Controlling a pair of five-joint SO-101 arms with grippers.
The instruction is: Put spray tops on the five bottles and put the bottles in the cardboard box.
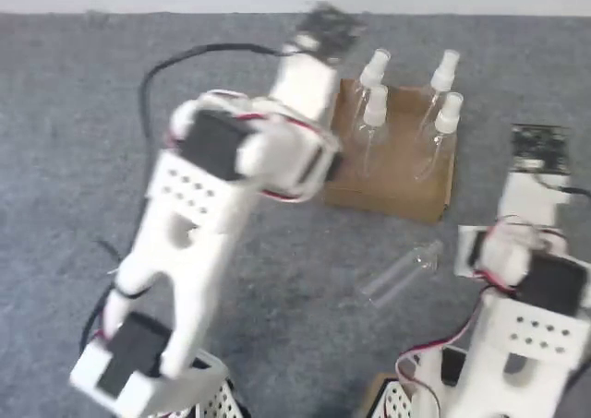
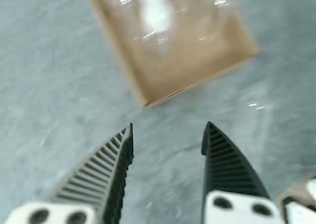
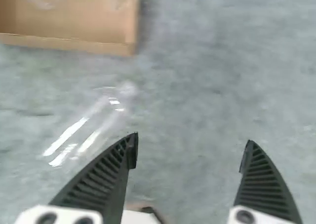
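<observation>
Left claw (image 2: 169, 127): part open with nothing between its ribbed black fingers. It hangs over the grey mat (image 1: 83, 113), just short of the nearest corner of the cardboard box (image 2: 197, 61).
Right claw (image 3: 191, 140): spread wide and empty, held well above the mat.
Uncapped bottle (image 1: 399, 272): clear plastic with no spray top, lying on its side on the mat between the box and the right arm, its neck turned toward the box.
Uncapped bottle and right claw: in the right wrist view the bottle (image 3: 89, 130) lies just ahead of one fingertip and off to that finger's side, outside the gap between the fingers.
Uncapped bottle and left claw: well apart, with open mat ahead of the left claw's fingers.
Cardboard box (image 1: 388, 198): shallow and brown, at the far middle of the mat. In the right wrist view its corner (image 3: 69, 16) lies beyond the bottle.
Topped bottles (image 1: 373, 127): four clear bottles with white spray tops sit inside the box in two pairs. Whether they stand or lean cannot be told.
Left arm (image 1: 212, 206): stretches from the near left across the mat to the box's left side and covers that edge.
Right arm (image 1: 526, 289): at the near right, apart from the box.
</observation>
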